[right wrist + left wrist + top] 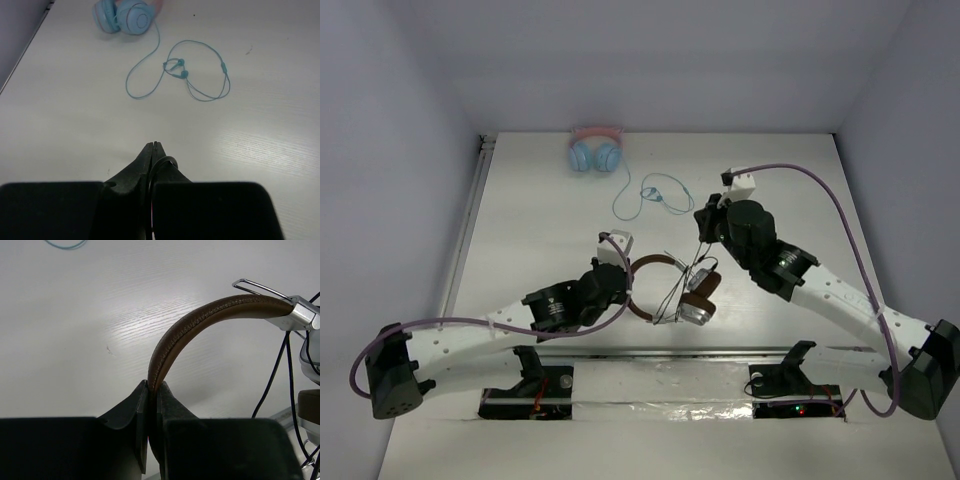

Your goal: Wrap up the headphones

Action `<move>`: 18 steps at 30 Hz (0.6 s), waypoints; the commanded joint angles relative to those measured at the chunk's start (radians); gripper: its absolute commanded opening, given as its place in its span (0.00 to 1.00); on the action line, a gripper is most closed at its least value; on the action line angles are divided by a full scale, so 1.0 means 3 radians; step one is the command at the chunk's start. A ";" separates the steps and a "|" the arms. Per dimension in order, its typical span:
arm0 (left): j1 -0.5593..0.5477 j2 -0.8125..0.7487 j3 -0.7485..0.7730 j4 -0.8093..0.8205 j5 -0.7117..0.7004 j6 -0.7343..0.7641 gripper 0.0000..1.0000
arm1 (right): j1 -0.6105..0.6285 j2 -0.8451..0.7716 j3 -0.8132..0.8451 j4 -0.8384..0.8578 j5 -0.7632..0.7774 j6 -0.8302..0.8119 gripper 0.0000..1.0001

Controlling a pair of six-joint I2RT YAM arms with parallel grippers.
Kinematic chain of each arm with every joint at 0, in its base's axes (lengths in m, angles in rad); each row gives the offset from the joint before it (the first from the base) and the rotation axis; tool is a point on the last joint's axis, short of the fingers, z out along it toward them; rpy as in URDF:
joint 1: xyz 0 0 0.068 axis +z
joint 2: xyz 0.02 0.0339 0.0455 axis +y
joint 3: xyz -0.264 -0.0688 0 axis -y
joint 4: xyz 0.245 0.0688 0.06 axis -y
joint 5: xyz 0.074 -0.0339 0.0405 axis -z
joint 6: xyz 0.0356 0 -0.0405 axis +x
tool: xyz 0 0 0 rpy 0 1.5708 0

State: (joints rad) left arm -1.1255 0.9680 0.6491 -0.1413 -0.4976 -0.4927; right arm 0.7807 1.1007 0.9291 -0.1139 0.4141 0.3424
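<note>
left gripper pinches brown leather headband of brown-and-silver over-ear headphones; right gripper pressed together on their thin dark cable.

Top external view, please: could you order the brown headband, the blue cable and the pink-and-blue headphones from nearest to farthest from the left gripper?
1. Brown headband, clamped in the left gripper.
2. Blue cable, loose at mid-table beyond.
3. Pink-and-blue headphones, at the far edge.
</note>
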 commanded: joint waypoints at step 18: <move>0.0581 -0.0706 0.0531 -0.0086 0.1106 0.0287 0.00 | -0.0721 0.0079 -0.0550 0.0937 -0.1007 0.0336 0.17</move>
State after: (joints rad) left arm -0.9817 0.7971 0.7082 -0.2111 -0.2733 -0.4160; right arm 0.5846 1.1343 0.7773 0.0731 0.1146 0.4366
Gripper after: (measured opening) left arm 0.040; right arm 0.166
